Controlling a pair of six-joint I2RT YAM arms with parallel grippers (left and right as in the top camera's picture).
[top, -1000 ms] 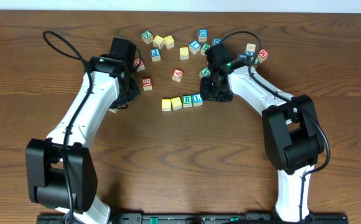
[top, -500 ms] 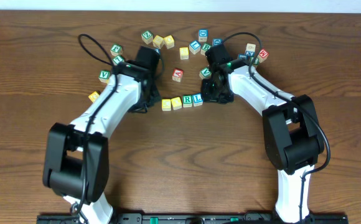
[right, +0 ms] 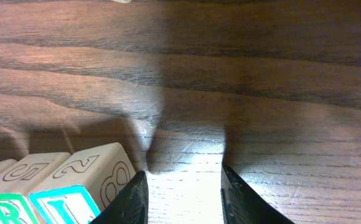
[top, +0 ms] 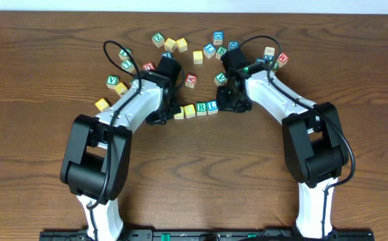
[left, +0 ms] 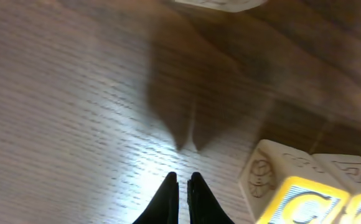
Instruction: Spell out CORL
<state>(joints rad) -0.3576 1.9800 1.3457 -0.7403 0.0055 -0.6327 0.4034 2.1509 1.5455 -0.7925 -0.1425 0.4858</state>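
— CORL row (top: 195, 109), where's it sitting?
— Mid table (top: 33, 167), four cubes touching in a line. Left claw (left: 182, 186) pinched fully closed, empty, tips low over the wood just left of the C cube (left: 297, 205). Then O cube (top: 189, 110), R cube (top: 201, 108), L cube (right: 65, 202). Right claw (right: 183, 183) just beside L, partly open, nothing between its fingers.

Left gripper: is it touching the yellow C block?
Apart. The left wrist view shows bare wood between the shut left gripper and the C block.
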